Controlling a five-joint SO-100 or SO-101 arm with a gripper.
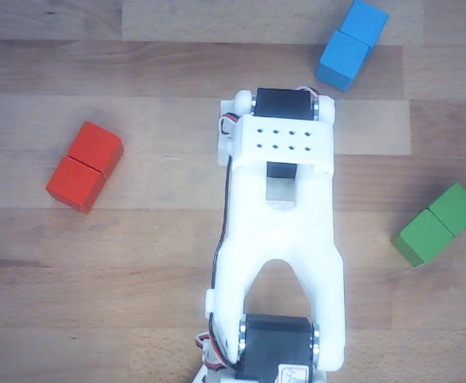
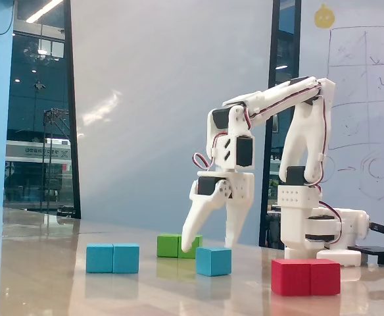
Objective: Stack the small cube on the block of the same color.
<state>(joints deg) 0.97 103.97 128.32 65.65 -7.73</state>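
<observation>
In the fixed view the small blue cube (image 2: pixel 213 261) sits on the table between the other blocks. My gripper (image 2: pixel 210 246) hangs open just above it, one finger to each side, not touching it as far as I can see. The long blue block (image 2: pixel 113 258) lies on the table to the left of the cube, with nothing on it. It also shows at the top right of the other view (image 1: pixel 351 44). In the other view my white arm (image 1: pixel 279 239) hides the cube and the gripper.
A red oblong block (image 1: pixel 84 166) lies left of the arm in the other view and front right in the fixed view (image 2: pixel 306 276). A green oblong block (image 1: pixel 438 223) lies right of the arm, and behind the cube in the fixed view (image 2: pixel 177 245). The arm's base (image 2: pixel 313 230) stands at the right.
</observation>
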